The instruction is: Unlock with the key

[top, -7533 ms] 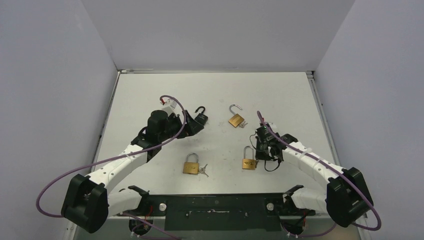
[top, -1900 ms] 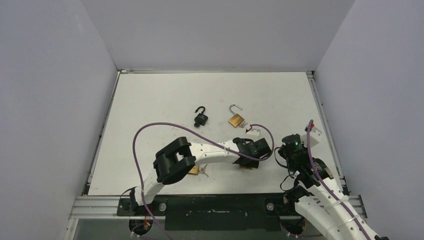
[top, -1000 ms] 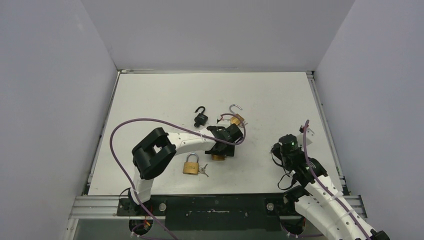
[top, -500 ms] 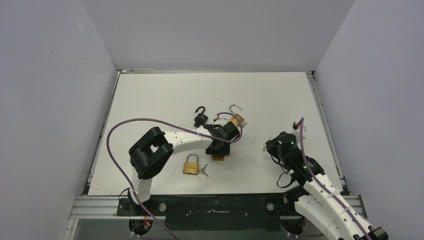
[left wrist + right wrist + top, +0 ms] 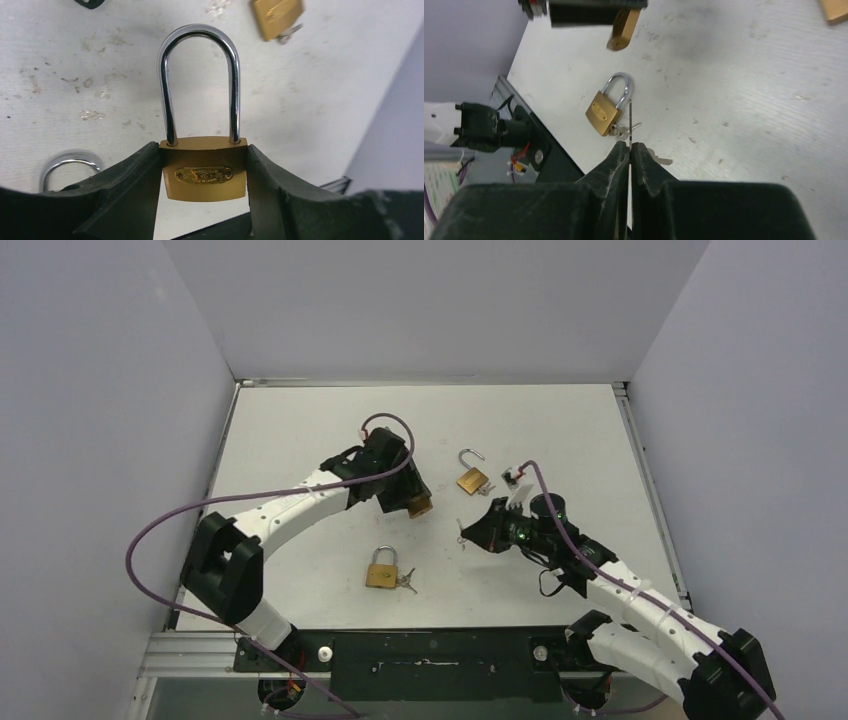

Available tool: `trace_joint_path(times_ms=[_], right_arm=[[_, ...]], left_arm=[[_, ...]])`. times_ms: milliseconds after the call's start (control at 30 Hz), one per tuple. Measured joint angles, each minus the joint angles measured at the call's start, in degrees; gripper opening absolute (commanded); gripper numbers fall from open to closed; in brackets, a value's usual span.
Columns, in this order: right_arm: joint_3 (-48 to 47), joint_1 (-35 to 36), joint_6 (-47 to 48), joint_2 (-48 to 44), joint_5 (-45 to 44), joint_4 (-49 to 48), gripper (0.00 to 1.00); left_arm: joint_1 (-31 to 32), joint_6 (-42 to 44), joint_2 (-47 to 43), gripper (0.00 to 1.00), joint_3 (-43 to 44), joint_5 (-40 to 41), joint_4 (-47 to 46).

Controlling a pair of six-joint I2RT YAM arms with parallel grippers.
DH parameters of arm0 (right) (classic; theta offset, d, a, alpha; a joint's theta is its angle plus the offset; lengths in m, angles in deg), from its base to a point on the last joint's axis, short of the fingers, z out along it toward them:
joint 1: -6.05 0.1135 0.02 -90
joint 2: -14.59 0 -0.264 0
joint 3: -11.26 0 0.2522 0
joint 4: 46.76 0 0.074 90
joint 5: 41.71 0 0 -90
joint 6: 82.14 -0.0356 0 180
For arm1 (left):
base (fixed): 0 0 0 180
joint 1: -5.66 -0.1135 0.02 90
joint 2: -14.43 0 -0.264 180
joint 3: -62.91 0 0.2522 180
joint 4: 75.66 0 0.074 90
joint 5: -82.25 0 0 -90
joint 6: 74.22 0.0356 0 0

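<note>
My left gripper [image 5: 204, 150] is shut on a brass padlock [image 5: 204, 170] by the two sides of its body. Its steel shackle [image 5: 200, 85] is closed and points away from the wrist. In the top view this padlock [image 5: 419, 505] hangs above the table left of centre, in my left gripper [image 5: 408, 495]. My right gripper [image 5: 630, 145] is shut on a thin key [image 5: 630, 120], seen edge-on and sticking out past the fingertips. In the top view the key [image 5: 461, 534] points to the back, a short gap from the held padlock.
A second brass padlock [image 5: 381, 568] with closed shackle lies near the front edge, with keys [image 5: 405, 582] beside it. A brass padlock with open shackle [image 5: 471, 476] lies behind the right gripper. Purple cables loop over both arms.
My left arm has swung left and back with the padlock lifted off the table. My right gripper has moved left toward the middle with the key.
</note>
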Motion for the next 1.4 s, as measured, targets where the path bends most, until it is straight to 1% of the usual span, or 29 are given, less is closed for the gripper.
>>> trace_joint_path(times_ms=[167,300,433,667,1400], right_arm=[[-4.46,8.59,2.23,8.24,0.33,-2.38,0.00],[-8.11,10.86,2.97,12.04,-1.14,-3.39,0.00],[-11.08,11.32,3.17,15.17,-2.67,-3.82,0.00],[-12.63,11.58,4.09,17.66,-4.02,-3.54,0.00],[-14.82,11.65,4.04,19.69,-6.71,-1.49,0.00]], left_arm=[[-3.02,-5.14,-6.45,0.16,-3.13,-5.92,-5.64],[-3.65,-8.39,-8.17,0.15,-5.40,-8.98,-7.65],[-4.07,-10.58,-8.46,0.15,-6.73,-10.56,-8.28],[-4.33,-12.15,-8.87,0.15,-6.84,-11.67,-9.44],[-4.33,-12.79,-9.09,0.15,-7.17,-11.87,-10.91]])
